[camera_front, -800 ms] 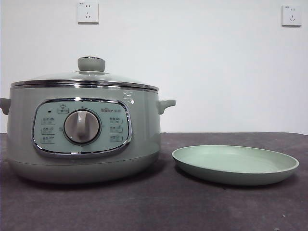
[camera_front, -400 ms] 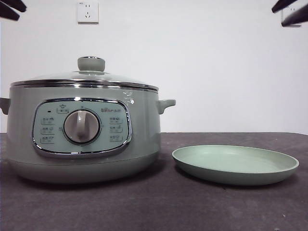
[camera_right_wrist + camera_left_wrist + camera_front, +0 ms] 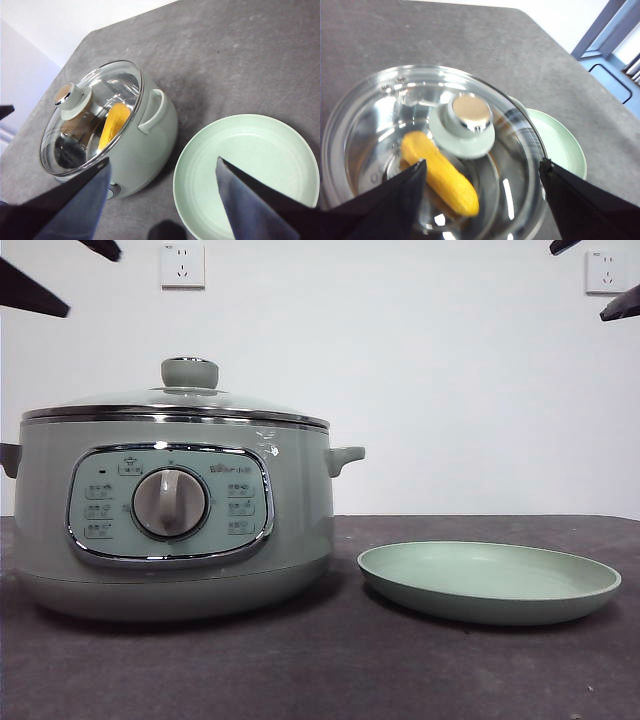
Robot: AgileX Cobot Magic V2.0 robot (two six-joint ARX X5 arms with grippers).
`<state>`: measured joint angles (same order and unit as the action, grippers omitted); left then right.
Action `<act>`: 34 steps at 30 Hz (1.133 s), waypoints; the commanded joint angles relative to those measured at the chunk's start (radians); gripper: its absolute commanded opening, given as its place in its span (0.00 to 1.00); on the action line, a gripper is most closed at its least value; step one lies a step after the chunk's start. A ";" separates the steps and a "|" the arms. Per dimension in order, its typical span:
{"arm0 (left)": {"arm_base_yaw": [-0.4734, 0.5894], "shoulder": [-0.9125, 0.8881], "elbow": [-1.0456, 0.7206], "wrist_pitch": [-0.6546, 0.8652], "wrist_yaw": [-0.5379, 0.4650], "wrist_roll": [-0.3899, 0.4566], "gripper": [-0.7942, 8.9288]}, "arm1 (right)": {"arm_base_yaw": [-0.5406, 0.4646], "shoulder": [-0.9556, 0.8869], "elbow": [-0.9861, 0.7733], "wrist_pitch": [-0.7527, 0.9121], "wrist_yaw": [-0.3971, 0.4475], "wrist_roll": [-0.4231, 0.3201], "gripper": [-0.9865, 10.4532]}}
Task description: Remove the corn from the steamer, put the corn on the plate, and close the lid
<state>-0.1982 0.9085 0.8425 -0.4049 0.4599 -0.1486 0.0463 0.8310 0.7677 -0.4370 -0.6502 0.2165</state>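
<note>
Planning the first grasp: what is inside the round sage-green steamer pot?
Through the clear glass lid, an orange-yellow corn cob lies inside the steamer. Its underside and the pot's bottom are mostly hidden by reflections.

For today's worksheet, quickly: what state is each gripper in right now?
Left gripper: open, empty, above the lid.
Right gripper: open, empty, above the plate.

The pot [image 3: 175, 540] looks smooth glossy plastic with a chrome band; its lid [image 3: 427, 150] is clear glass with steel rim; the plate [image 3: 489, 583] is matt; the table [image 3: 400, 670] is rough grey
</note>
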 commanded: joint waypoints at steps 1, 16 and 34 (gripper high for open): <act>-0.042 0.062 0.050 0.015 -0.061 0.046 0.47 | 0.003 0.000 0.002 0.005 0.004 -0.008 0.39; -0.204 0.395 0.230 0.050 -0.282 0.153 0.47 | 0.003 0.000 0.002 -0.009 0.005 -0.009 0.39; -0.246 0.456 0.230 0.013 -0.356 0.180 0.30 | 0.003 0.001 0.002 -0.018 0.005 -0.009 0.39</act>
<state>-0.4416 1.3483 1.0740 -0.3832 0.0982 0.0223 0.0463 0.8310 0.7677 -0.4568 -0.6468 0.2161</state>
